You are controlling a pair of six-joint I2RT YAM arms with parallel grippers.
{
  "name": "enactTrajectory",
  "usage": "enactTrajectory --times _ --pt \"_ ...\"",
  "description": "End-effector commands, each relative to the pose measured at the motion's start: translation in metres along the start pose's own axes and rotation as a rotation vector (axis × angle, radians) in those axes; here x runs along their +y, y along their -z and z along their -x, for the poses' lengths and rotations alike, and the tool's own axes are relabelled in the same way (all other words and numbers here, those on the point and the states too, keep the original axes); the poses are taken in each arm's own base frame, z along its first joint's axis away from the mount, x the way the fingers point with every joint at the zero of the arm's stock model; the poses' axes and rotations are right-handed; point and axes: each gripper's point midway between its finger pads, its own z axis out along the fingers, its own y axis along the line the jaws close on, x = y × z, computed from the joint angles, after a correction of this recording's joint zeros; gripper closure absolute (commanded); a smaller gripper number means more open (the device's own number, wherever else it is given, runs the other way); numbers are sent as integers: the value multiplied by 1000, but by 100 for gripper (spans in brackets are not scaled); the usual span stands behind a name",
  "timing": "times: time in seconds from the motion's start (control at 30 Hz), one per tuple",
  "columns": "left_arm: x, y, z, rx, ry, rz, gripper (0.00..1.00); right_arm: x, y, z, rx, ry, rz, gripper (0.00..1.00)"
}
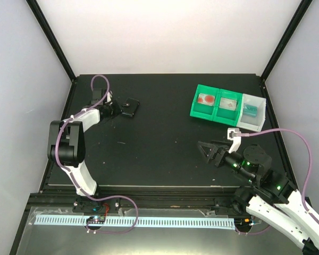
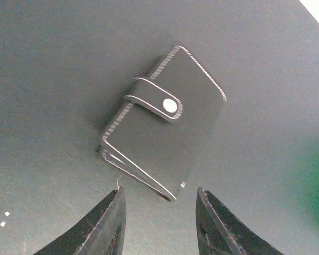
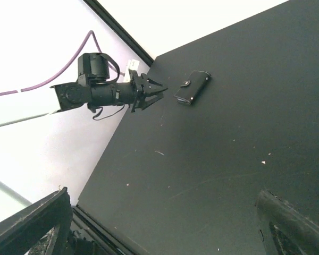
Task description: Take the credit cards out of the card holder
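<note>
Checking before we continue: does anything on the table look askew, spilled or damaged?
Nothing stands out. The small black snap-strap wallet lies closed and flat, strap snapped; the green-and-white three-compartment tray sits level.

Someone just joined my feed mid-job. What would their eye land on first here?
Probably the black card holder, snapped shut and lying alone at far left, with the left end effector poised right at its edge, jaws apart. Next, the bright green-and-white tray at far right, and the right end effector hovering wide open on its near side.
</note>
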Motion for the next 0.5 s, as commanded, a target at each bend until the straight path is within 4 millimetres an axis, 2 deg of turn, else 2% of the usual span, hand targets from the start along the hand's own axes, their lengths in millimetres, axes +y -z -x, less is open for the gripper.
enactTrajectory --times 0.0,0.27,0.47 --pt "-2 -5 30 -71 51 -78 61 3 -1 -4 18 -34 20 6" --pt "17 -38 20 -5 137 -139 63 -7 -2 -7 12 -49 -17 6" --pt "22 -49 18 6 140 -160 63 -11 -1 -9 16 -57 -32 6"
